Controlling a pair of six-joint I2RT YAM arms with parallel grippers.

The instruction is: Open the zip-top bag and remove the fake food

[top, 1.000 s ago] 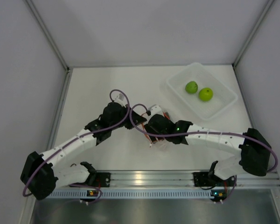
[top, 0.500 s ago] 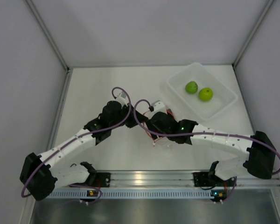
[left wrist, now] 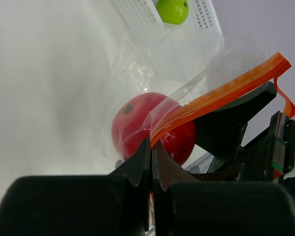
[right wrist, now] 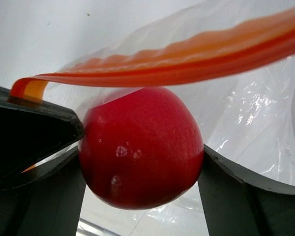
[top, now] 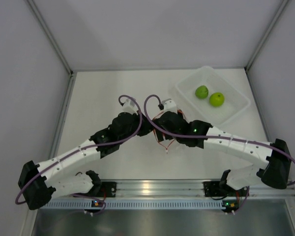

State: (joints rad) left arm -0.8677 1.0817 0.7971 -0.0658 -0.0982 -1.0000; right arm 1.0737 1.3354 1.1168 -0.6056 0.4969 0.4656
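Observation:
The clear zip-top bag [left wrist: 137, 78] hangs between my two grippers at the table's middle, its red-orange zip strip [left wrist: 221, 93] stretched across the mouth; the bag also shows in the right wrist view [right wrist: 246, 123]. My left gripper [left wrist: 152, 147] is shut on the strip's edge. My right gripper [right wrist: 140, 157] is shut on the red ball [right wrist: 140, 147], which sits inside the bag's mouth and also shows in the left wrist view [left wrist: 132, 123]. Two lime green balls [top: 202, 91] [top: 217, 99] lie in the clear tub [top: 236, 110]. In the top view both grippers [top: 148, 129] [top: 162, 129] meet, and the bag is mostly hidden under them.
The clear rigid tub stands at the back right of the table. Grey walls close in the left, back and right sides. The metal rail [top: 152, 189] with both arm bases runs along the near edge.
Both grippers have risen together a little, carrying the bag. The green balls and the tub have not moved.

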